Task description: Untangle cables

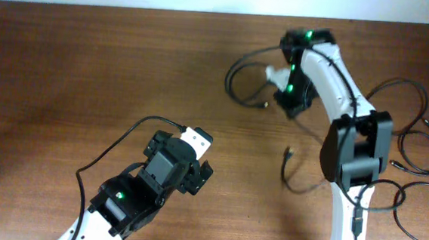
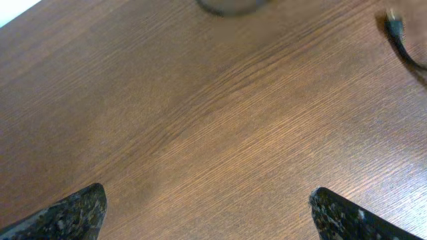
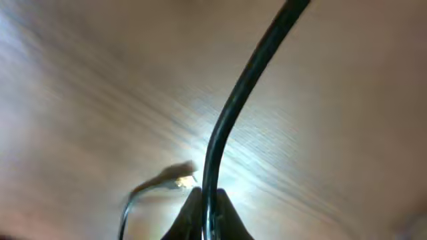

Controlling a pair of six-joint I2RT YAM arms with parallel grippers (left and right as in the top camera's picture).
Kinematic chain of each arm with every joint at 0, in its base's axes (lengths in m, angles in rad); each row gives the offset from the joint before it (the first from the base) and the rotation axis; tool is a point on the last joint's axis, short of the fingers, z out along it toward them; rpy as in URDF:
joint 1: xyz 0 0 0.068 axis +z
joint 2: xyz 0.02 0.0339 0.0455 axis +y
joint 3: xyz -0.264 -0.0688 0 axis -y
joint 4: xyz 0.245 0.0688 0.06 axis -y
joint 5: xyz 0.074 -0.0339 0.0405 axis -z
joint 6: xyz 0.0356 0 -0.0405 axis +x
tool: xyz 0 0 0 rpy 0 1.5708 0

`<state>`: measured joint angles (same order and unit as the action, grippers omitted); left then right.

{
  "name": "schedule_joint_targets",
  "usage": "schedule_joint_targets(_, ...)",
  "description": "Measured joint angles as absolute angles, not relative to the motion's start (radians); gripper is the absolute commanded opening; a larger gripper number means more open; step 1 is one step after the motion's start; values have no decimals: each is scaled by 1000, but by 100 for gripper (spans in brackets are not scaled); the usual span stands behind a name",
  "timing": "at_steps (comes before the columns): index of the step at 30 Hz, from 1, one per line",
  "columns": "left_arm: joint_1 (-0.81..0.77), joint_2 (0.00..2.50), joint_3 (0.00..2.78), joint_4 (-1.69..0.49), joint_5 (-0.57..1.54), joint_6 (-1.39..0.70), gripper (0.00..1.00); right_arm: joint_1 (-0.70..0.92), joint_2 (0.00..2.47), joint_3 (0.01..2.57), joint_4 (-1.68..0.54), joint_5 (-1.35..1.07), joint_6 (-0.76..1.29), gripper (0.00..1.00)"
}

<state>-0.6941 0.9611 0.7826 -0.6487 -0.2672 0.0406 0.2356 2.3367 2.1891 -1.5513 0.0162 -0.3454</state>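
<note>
- The right claw (image 3: 207, 203) is clamped tight on a cable (image 3: 233, 107) over the bench (image 1: 89, 66).
- The left claw (image 2: 207, 215) gapes wide, holding nothing.
- More cables (image 1: 418, 153) lie looped beside the right arm.

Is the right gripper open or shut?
Shut: the right gripper is pinched tight on a black cable, seen from its wrist camera.

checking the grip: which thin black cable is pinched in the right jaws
The thin black cable looping toward the far edge, gold-tipped plug free; the right-side tangle lies untouched.
</note>
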Motion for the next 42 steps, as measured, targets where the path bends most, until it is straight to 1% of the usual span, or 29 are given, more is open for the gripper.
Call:
schedule_joint_targets(6, -694, 961, 783, -650, -267, 40, 99, 236, 2336, 2562, -1566, 85, -220, 4)
schedule_joint_targets(12, -694, 961, 783, -651, -267, 40, 99, 236, 2336, 2821, -1479, 170, -90, 4)
schedule_joint_targets(17, -694, 961, 783, -650, -267, 40, 99, 216, 2336, 2854, -1400, 194, -28, 4)
schedule_joint_targets(21, -694, 961, 783, -650, -267, 40, 99, 162, 2336, 2854, -1378, 195, 36, 4)
schedule_joint_targets(23, -694, 961, 783, -650, -267, 40, 99, 117, 2336, 2854, -1377, 196, 94, 4)
schedule_joint_targets(27, -694, 961, 783, -651, -267, 40, 99, -3, 2336, 2854, -1390, 193, 271, 4)
schedule_joint_targets(31, -694, 961, 783, -651, -267, 40, 99, -77, 2336, 2854, -1390, 174, 393, 4)
schedule_joint_targets(42, -694, 961, 783, -651, -267, 40, 99, -84, 2371, 2854, -1333, 144, 634, 4)
